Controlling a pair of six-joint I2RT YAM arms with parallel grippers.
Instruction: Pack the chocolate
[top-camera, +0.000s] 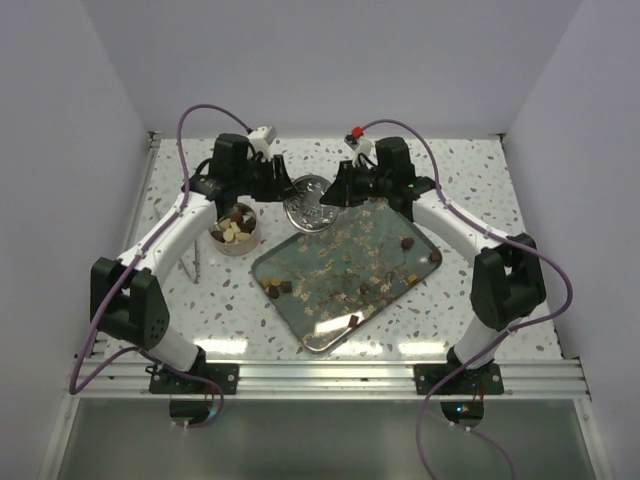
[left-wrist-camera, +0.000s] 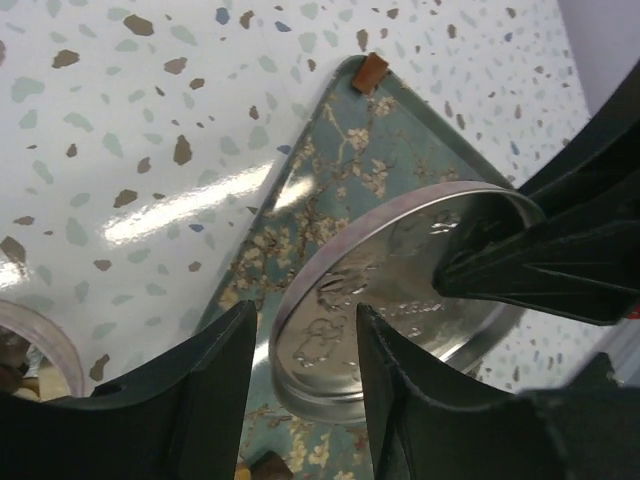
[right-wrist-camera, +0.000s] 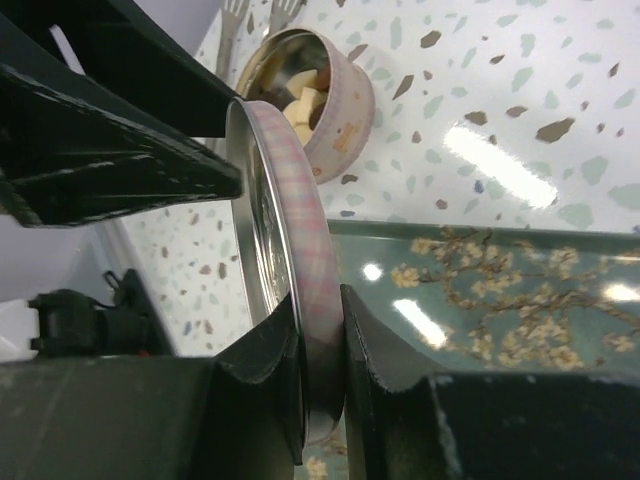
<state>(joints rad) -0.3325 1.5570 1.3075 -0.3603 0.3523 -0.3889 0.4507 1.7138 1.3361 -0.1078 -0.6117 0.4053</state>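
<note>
The right gripper (right-wrist-camera: 318, 296) is clamping its fingers (right-wrist-camera: 375, 345) on the rim of a round metal lid (left-wrist-camera: 400, 295), one finger pressing the shiny inner face and the other the pink checked outer band, and is holding it on edge over the far corner of the flowered tray (top-camera: 330, 250). The left gripper (left-wrist-camera: 305, 318) is facing the lid from the other side with its fingers (left-wrist-camera: 210, 400) standing apart; the lid's edge is showing in the gap between them, and whether either pad is touching it cannot be told. Most of the chocolate (top-camera: 234, 228) is sitting in the open round tin (top-camera: 236, 247) on the table just left of the tray, while a few pieces are lying scattered on the tray.
</note>
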